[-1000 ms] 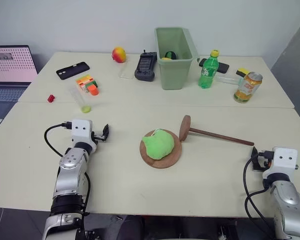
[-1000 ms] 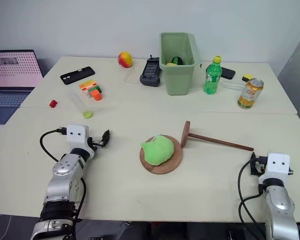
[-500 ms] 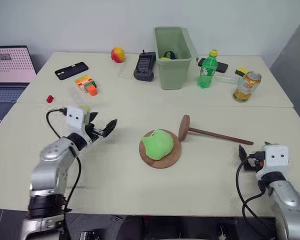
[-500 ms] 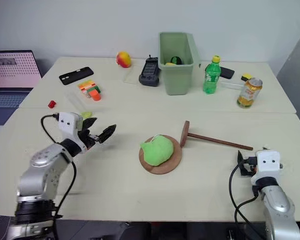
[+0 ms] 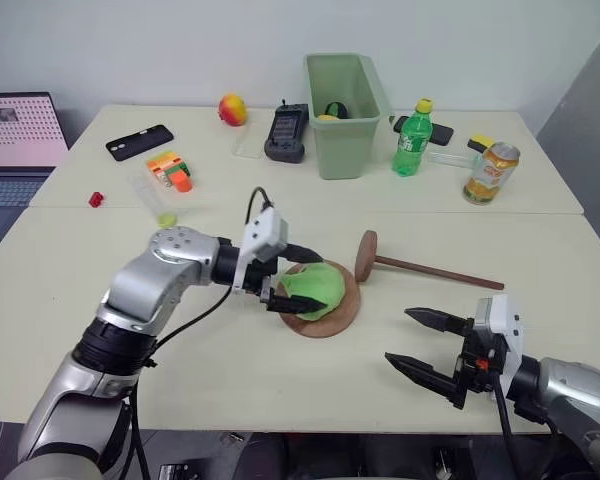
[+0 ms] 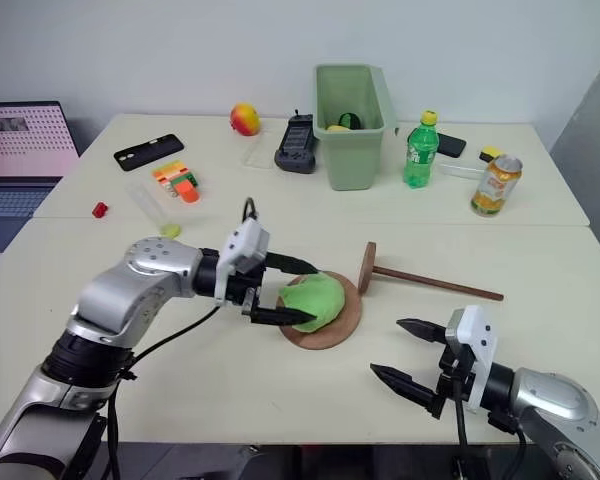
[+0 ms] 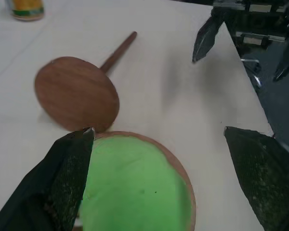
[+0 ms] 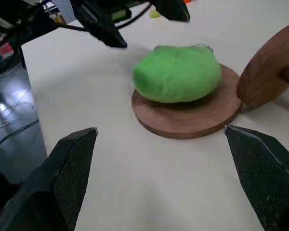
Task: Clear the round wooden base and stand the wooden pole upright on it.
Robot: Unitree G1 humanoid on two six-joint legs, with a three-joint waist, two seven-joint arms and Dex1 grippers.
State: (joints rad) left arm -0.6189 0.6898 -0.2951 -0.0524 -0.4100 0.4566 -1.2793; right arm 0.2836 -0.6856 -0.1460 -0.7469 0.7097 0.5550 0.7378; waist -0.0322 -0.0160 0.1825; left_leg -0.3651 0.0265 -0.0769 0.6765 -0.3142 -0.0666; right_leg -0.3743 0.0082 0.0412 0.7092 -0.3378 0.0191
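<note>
Clearing the round wooden base point(image 5: 332, 314) is the step in hand: a green soft toy point(image 5: 313, 287) sits on it mid-table. The left end effector point(image 5: 293, 276) is spread wide, fingers straddling the toy, nothing pinched yet; closing and lifting away is called for next. The right end effector point(image 5: 421, 345) is spread, empty, above the table point(image 5: 230, 360). The wooden pole point(image 5: 420, 268) lies flat just beside the base.
</note>
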